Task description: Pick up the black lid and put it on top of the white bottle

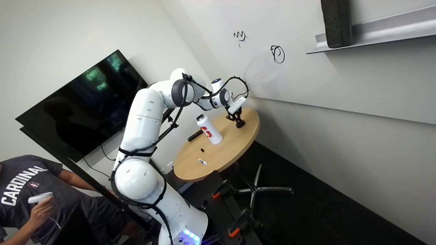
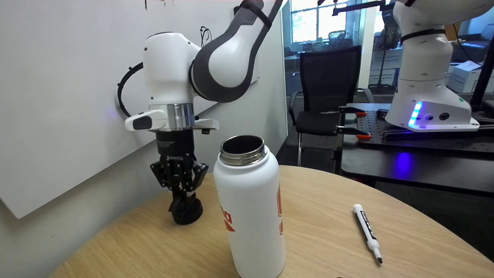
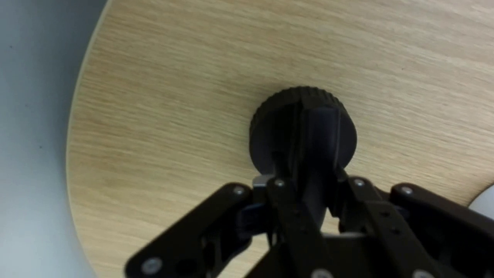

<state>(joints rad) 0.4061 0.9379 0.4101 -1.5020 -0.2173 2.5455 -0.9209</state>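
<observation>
black on black: see the hand (image 2: 185, 197) apparently clenched on the raised handle of the ribbed lid (image 3: 266, 133), toward the edge of the desk (image 3: 154, 135). cannot tell whether touching the desk or barely lifted. find the white bottle (image 2: 250, 210) upright nearby, uncapped. watch for a swivel or slip of the lid if pinched off-centre, then a crooked landing on the threaded neck. carried too low, could knock the bottle over; pressed down askew, could tip it.
</observation>
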